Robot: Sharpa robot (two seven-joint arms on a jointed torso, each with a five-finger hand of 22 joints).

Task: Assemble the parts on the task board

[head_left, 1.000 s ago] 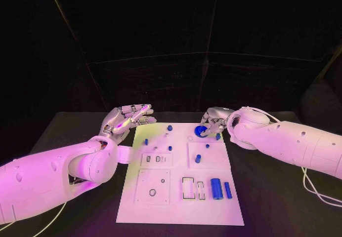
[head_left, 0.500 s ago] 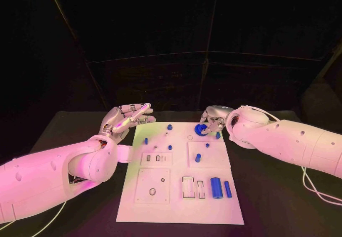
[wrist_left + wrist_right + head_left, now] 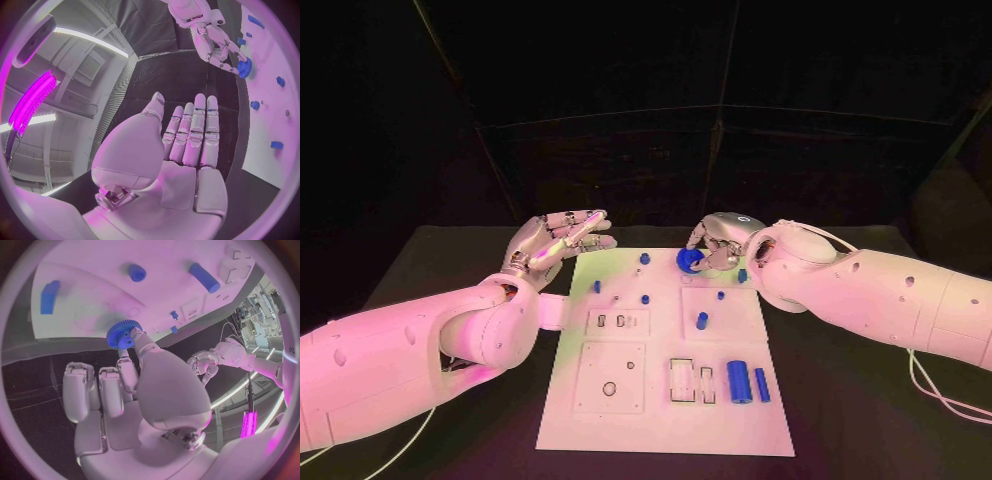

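Up at the far edge of the task board (image 3: 661,400) we see the right hand (image 3: 715,240) pinching a blue gear (image 3: 689,260) between thumb and fingertips (its toothed rim shows in the right wrist view), held just over the board. Our left hand (image 3: 560,240) hovers beside the board's left edge, fingers straight, holding nothing.

You've got one task board (image 3: 661,400) on one table (image 3: 459,260). Blue parts: one gear (image 3: 688,259), two cylinders lying side by side at the near right, a thick one (image 3: 737,380) and a thin one (image 3: 760,384), one oblong piece (image 3: 701,321) mid-board, and about six small pegs at the far end, e.g. (image 3: 643,258); too small to count firmly. Two robot hands: left robot hand (image 3: 560,240), right robot hand (image 3: 718,240).
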